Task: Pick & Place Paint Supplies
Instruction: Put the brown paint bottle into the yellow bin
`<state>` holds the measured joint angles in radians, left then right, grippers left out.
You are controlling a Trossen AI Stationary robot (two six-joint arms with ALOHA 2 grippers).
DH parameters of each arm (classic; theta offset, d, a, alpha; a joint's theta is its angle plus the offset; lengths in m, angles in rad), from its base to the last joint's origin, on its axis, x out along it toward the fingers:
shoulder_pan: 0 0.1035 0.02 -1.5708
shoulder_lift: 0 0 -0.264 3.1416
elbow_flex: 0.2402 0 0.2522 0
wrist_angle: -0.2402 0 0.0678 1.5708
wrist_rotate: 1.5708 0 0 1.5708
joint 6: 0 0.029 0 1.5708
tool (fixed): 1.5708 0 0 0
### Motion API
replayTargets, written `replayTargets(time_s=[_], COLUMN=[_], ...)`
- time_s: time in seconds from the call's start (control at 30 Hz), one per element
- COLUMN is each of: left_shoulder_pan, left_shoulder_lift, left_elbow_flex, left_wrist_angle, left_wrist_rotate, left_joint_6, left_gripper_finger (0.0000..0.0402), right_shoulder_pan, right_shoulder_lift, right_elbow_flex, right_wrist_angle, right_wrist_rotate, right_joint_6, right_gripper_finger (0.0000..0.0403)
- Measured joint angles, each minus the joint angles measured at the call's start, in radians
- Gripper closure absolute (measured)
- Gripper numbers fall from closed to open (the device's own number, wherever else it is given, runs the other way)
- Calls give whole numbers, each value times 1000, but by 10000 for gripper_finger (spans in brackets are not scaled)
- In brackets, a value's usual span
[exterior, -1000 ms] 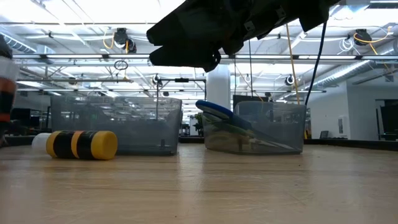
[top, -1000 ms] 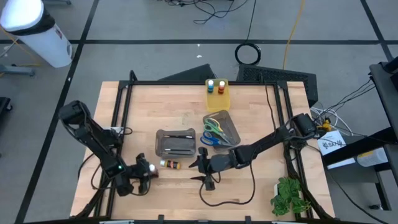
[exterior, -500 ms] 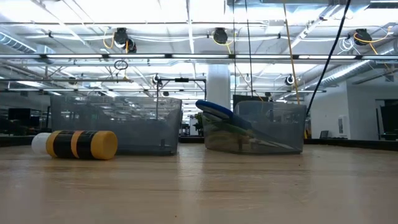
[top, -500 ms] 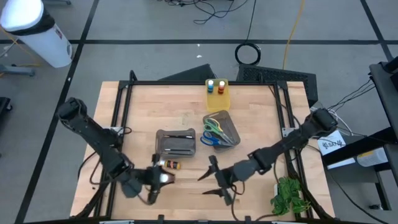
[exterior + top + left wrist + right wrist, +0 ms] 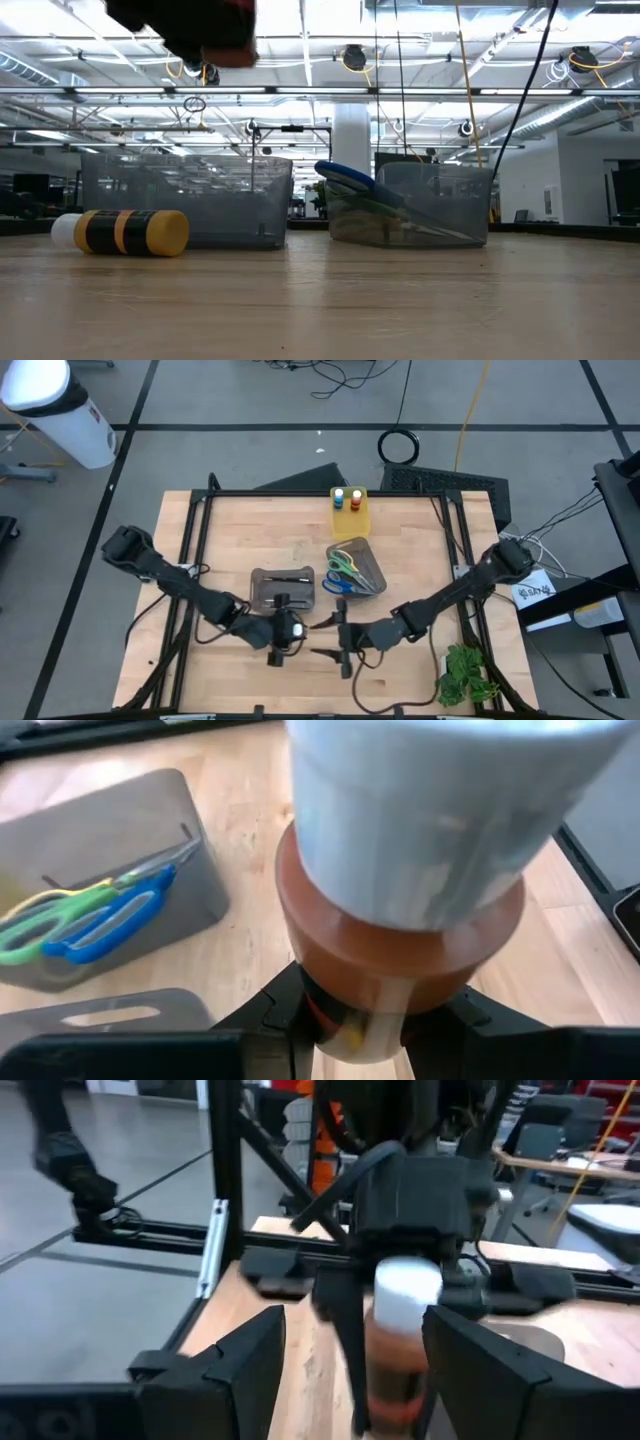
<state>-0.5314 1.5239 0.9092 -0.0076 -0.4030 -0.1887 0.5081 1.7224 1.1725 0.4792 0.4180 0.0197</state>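
My left arm reaches in from the table's left edge toward the middle of the front, its left gripper (image 5: 283,632) clamped on a pot raised off the table. My right arm stretches in from the right edge, right gripper (image 5: 343,643) spread wide, just beside the left one.

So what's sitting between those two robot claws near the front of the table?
Only bare table shows between the left gripper, which grips a white-capped brown pot, and the open right gripper, seen from above.
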Motion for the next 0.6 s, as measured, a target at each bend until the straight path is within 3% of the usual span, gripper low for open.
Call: replayTargets(time_s=[0.23, 0.6], left_shoulder_pan=[23, 32], left_shoulder_lift=[43, 43], left_elbow_flex=[0, 0], left_wrist_angle=[31, 41], left_wrist_rotate=[48, 47], left_joint_6=[1, 3], left_gripper_finger=[283, 282], right_shoulder_pan=[-49, -89], right_shoulder_lift=[83, 117], right_elbow_flex=[0, 0], right_wrist_angle=[143, 153], right_wrist_rotate=[-3, -8], right_joint_6=[-7, 29], right_gripper_finger=[182, 182])
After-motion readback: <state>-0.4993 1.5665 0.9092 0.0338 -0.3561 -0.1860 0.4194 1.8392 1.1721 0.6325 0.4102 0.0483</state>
